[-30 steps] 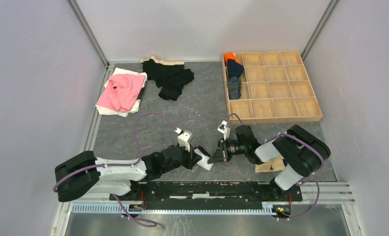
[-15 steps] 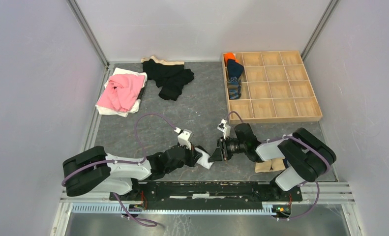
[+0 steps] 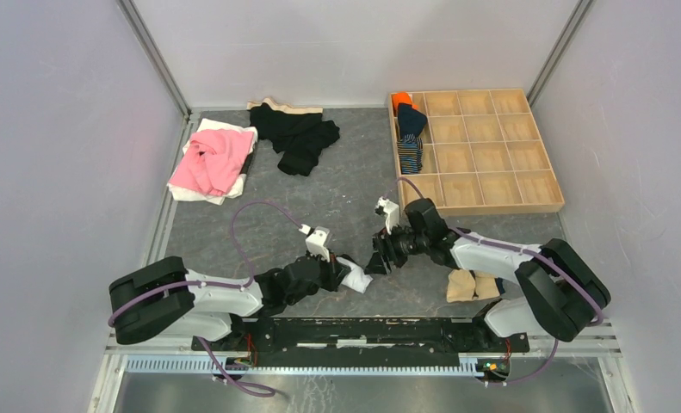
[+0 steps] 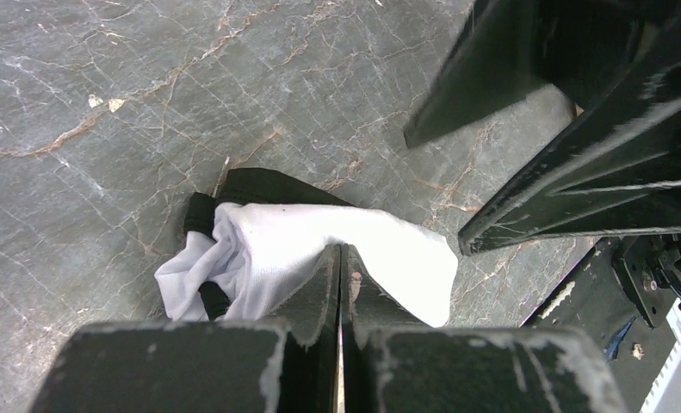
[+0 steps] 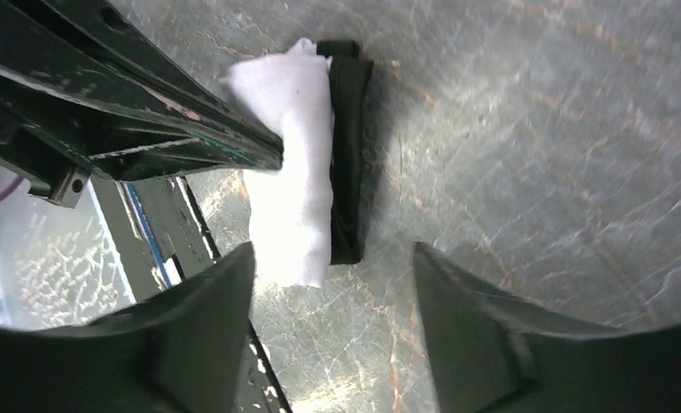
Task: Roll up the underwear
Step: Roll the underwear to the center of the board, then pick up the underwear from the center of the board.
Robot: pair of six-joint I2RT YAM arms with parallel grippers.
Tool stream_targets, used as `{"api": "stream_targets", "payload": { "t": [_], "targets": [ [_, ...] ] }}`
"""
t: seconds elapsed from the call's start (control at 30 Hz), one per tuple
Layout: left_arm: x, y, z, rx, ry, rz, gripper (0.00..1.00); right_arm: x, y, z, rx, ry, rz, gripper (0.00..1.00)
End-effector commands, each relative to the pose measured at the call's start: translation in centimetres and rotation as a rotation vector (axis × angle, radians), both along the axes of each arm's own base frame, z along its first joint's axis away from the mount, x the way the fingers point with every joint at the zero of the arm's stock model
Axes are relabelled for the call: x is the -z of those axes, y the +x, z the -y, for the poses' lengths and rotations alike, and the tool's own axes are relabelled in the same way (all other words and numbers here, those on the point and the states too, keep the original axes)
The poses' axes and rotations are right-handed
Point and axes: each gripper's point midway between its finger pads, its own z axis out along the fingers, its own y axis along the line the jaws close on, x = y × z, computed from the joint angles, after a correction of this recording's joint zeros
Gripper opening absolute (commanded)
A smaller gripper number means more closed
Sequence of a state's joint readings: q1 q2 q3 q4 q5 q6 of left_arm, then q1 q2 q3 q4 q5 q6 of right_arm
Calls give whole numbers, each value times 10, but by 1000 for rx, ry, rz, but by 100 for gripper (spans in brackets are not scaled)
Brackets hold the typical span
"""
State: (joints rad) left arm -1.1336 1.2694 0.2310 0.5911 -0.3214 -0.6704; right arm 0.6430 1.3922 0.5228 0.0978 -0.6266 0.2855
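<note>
A small white underwear with black trim (image 3: 356, 280) lies half rolled on the grey table near the front edge. My left gripper (image 3: 340, 272) is shut on it, and in the left wrist view its tips (image 4: 340, 251) pinch the white cloth (image 4: 276, 245). My right gripper (image 3: 377, 257) hovers just right of the roll, open and holding nothing. In the right wrist view its jaws (image 5: 332, 254) stand wide just short of the roll's near end (image 5: 298, 198), apart from it. Rolled navy striped underwear (image 3: 410, 153) sits in the tray.
A wooden compartment tray (image 3: 492, 151) stands at the back right, with rolled pieces in its left column. A pink garment (image 3: 212, 159) and black garments (image 3: 300, 133) lie at the back left. A beige cloth (image 3: 473, 285) lies by the right arm's base.
My right gripper has opened, let go of the white underwear and drawn up and toward the back. The left gripper has stayed shut on the cloth.
</note>
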Motion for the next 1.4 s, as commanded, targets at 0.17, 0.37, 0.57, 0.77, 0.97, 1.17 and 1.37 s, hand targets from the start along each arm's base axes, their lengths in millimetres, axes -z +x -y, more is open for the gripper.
{"api": "stream_targets", "payload": {
  "t": [0.17, 0.37, 0.57, 0.77, 0.97, 1.17, 1.37],
  "targets": [
    [43, -10, -34, -19, 170, -59, 2, -14, 22, -22, -159, 12, 100, 83],
    [43, -10, -34, -18, 167, -61, 2, -1, 27, -24, -187, 0, 117, 89],
    [41, -10, -34, -15, 165, -59, 2, -6, 65, 4, -48, -209, 275, 92],
    [40, -9, -35, -21, 169, -55, 2, -70, 119, 48, 258, -348, 564, 97],
    [38, -9, -34, -19, 169, -52, 2, -128, 140, 81, 453, -377, 763, 98],
    [37, -9, -35, -22, 166, -50, 2, -106, 117, 47, 207, -283, 694, 98],
    [36, -9, -36, -24, 162, -50, 2, -87, 64, -17, -123, 23, 490, 98]
  ]
}}
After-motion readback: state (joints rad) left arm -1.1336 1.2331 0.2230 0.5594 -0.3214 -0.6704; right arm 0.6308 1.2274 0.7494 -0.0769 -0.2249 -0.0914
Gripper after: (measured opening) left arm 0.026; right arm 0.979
